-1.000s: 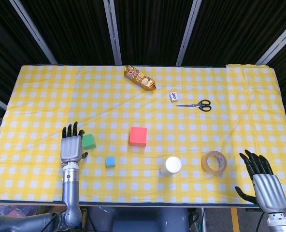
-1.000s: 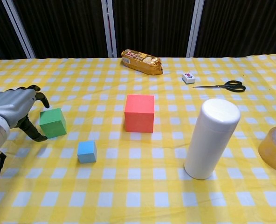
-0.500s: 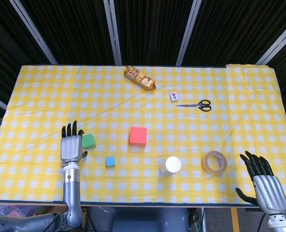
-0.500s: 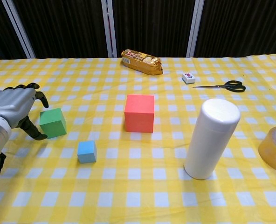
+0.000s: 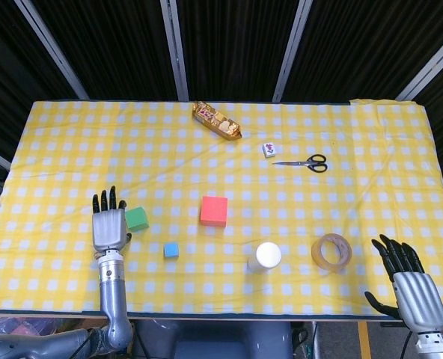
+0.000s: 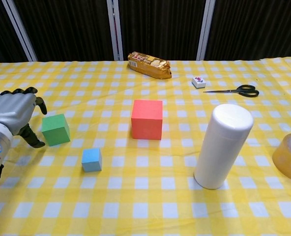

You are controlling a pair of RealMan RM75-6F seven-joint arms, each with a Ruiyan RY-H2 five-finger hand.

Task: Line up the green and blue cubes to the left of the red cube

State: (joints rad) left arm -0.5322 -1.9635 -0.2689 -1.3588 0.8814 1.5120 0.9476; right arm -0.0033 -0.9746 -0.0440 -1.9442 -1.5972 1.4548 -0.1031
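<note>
The red cube [image 5: 214,211] [image 6: 147,119] stands near the table's middle. A green cube [image 5: 137,218] [image 6: 56,129] lies to its left, and a small blue cube [image 5: 171,250] [image 6: 92,159] sits nearer the front edge between them. My left hand [image 5: 108,226] [image 6: 12,115] hovers just left of the green cube, fingers apart, holding nothing; its thumb is close to the cube's left side. My right hand [image 5: 410,283] hangs past the table's front right corner, fingers spread and empty; the chest view does not show it.
A white cylinder [image 5: 265,257] [image 6: 221,146] stands right of the blue cube. A tape roll [image 5: 331,251] [image 6: 290,157] lies further right. Scissors [image 5: 304,162] [image 6: 235,90], a small tile [image 5: 269,149] [image 6: 198,82] and a snack pack [image 5: 218,121] [image 6: 149,65] lie at the back.
My left hand has barely moved and is still just left of the green cube. The right hand has barely moved either. The cubes have not moved.
</note>
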